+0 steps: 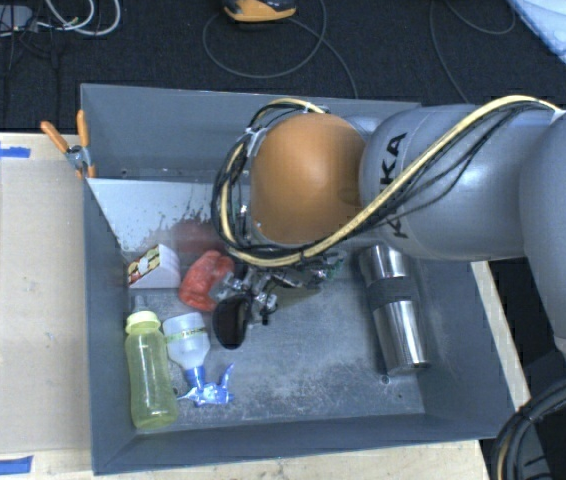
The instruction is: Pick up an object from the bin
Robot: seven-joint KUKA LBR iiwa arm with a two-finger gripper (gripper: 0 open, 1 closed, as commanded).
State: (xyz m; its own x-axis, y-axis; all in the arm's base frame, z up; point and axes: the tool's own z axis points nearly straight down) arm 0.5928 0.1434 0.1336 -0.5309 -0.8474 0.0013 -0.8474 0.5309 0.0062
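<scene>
My gripper (pixel 252 296) reaches down from under the arm's orange cover into the middle of the bin. A black rounded thing (pixel 229 323) lies right at its lower left end, touching or just below it. I cannot tell whether the gripper holds it. A crumpled red thing (pixel 203 278) sits just left of the gripper. A clear plastic cup-like thing (pixel 186 336) lies left of the black thing.
A yellow-green bottle (pixel 149 370) lies along the bin's left wall, with a blue foil scrap (pixel 209 392) beside it. A small white box with red and yellow print (pixel 153 265) sits at the upper left. A shiny metal cylinder (pixel 393 315) lies at the right.
</scene>
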